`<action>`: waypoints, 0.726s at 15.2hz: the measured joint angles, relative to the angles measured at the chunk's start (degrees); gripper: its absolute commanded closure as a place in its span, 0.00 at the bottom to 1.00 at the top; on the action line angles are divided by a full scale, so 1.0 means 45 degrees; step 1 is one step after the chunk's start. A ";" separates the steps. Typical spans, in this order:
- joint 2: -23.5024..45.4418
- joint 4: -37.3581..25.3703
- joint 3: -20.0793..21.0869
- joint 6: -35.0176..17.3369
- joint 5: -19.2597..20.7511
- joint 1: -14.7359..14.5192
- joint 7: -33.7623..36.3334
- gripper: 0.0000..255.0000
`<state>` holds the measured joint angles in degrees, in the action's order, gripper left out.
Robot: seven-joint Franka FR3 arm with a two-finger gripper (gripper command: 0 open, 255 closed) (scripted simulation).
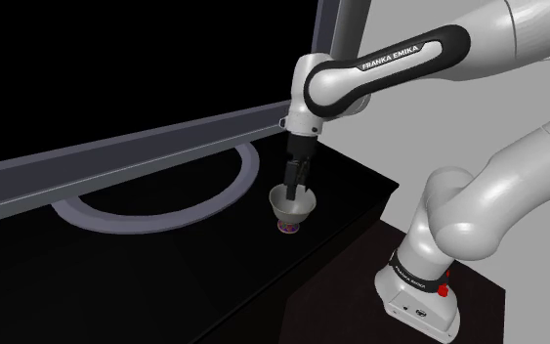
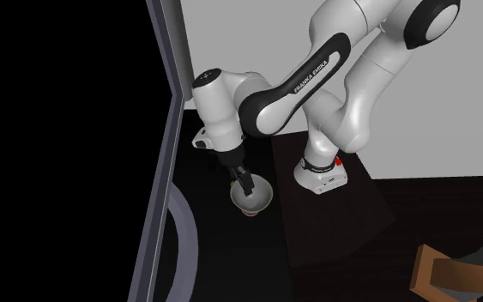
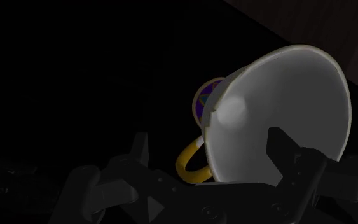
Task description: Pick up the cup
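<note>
A pale funnel-shaped cup (image 1: pixel 293 203) with a purple patterned foot and a yellow handle stands on the black tabletop (image 1: pixel 351 186) near its corner. My black gripper (image 1: pixel 294 184) comes down onto the cup's rim. In the second exterior view the gripper (image 2: pixel 241 184) dips into the cup (image 2: pixel 255 197). In the wrist view the gripper (image 3: pixel 209 149) is open and straddles the wall of the cup (image 3: pixel 279 89): one finger (image 3: pixel 284 149) is inside the bowl, and the other finger stands apart from the yellow handle (image 3: pixel 187 167) outside it.
A big dark screen with a grey frame (image 1: pixel 126 147) stands behind the cup on a grey ring-shaped foot (image 1: pixel 165 210). The table edge (image 1: pixel 385 200) runs close to the cup. My stand (image 1: pixel 419 293) is beyond that edge. A brown piece of furniture (image 2: pixel 454 274) sits on the floor.
</note>
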<state>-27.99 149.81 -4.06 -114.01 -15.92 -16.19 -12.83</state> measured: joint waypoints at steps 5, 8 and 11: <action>0.0076 0.0088 0.0011 -0.0179 -0.0047 -0.0022 -0.0039 1.00; 0.0073 0.0090 0.0012 -0.0180 -0.0052 -0.0024 -0.0039 1.00; 0.0064 0.0096 0.0015 -0.0180 -0.0053 -0.0024 -0.0037 1.00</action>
<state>-27.70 150.24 -3.99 -114.82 -16.16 -16.30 -12.99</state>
